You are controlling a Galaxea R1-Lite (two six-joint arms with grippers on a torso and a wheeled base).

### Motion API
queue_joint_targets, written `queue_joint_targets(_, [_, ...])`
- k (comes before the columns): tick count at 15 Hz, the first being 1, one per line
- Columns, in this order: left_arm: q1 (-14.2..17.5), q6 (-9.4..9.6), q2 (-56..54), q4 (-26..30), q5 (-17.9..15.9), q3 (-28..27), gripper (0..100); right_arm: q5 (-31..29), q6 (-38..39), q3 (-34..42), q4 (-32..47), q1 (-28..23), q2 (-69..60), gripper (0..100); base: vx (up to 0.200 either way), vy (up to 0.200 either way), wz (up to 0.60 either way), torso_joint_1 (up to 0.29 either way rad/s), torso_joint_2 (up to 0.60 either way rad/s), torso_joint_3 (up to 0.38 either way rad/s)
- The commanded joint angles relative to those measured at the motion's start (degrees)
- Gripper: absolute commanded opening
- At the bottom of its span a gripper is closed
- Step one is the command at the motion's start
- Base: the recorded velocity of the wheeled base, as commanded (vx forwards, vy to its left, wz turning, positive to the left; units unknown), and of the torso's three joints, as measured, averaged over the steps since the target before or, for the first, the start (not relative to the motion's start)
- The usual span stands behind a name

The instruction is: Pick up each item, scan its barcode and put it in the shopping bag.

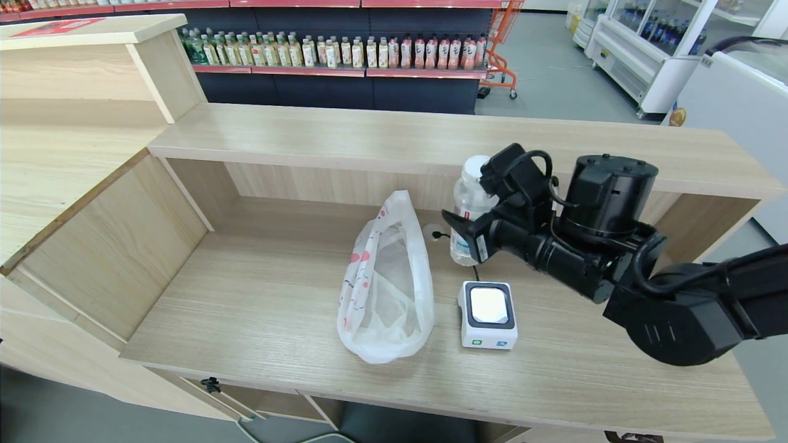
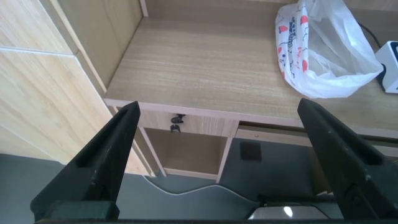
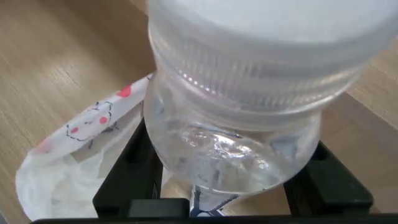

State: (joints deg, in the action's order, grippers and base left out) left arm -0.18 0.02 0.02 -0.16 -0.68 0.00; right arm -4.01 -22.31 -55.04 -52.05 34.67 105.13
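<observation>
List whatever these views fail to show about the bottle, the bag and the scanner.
- Barcode on the bottle: in the head view the right gripper covers part of the label, and the print is too small to read.
- Contents of the shopping bag: in the head view its cloudy plastic folds hide the inside.
- The scanner: in the left wrist view it is cut off by the picture's edge.
</observation>
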Motion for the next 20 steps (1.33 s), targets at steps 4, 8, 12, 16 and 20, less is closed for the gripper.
queue_joint_targets(4, [0.01, -0.20, -0.02, -0.02, -0.02, 0.00, 100, 0.23, 10.00, -0.51, 0.64, 2.95, -0.37, 0, 0.000, 0.150, 0.00, -0.004, 0.00, 0.004])
queue_joint_targets(8, [0.01, 0.06, -0.02, -0.02, -0.02, 0.00, 100, 1.46, 9.39, 0.20, 0.02, 5.76, 3.41, 0, 0.000, 0.150, 0.00, 0.015, 0.01, 0.001])
queue_joint_targets(12, [0.01, -0.02, -0.02, -0.02, -0.02, 0.00, 100, -2.84, 3.24, 2.83, -10.00, 6.46, 11.32, 0, 0.000, 0.000, 0.00, 0.000, 0.00, 0.000])
queue_joint_targets(16, [0.01, -0.02, -0.02, -0.02, 0.07, 0.00, 100, -5.66, 1.74, 4.85, -20.90, 10.07, 18.71, 0, 0.000, 0.000, 0.00, 0.000, 0.00, 0.000])
queue_joint_targets(20, [0.01, -0.02, -0.02, -0.02, 0.07, 0.00, 100, -6.36, 1.74, 4.33, -21.07, 10.77, 20.99, 0, 0.000, 0.000, 0.00, 0.000, 0.00, 0.000])
